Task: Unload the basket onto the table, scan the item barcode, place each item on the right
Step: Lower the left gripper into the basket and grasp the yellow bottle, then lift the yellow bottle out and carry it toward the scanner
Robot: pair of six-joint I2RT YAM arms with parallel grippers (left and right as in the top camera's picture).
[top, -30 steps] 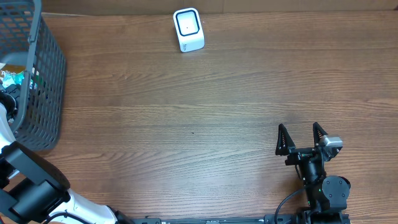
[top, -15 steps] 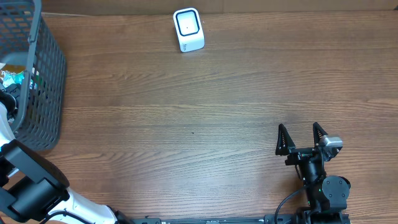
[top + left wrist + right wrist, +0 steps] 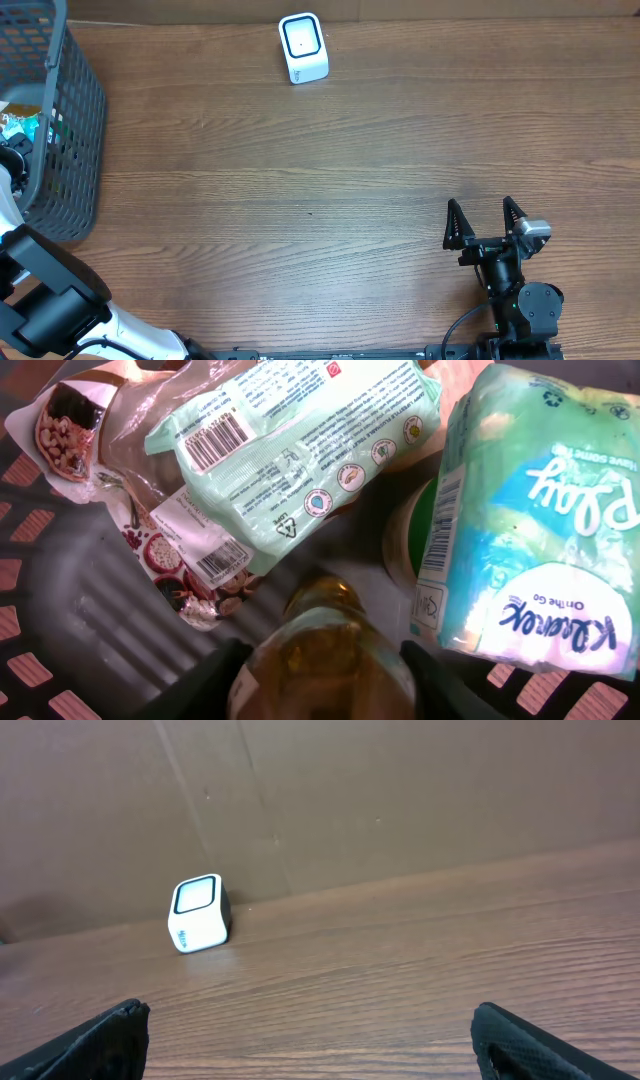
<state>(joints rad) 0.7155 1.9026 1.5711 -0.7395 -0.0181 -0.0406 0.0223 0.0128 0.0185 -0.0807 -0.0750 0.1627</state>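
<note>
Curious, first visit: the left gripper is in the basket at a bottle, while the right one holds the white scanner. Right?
Not quite. The right gripper holds nothing: it is open, and the scanner stands far off on the table, as the overhead view shows. The left gripper is in the basket at a bottle.

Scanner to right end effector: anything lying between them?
Nothing: bare table between the scanner and the right end effector, seen in the overhead view.
</note>
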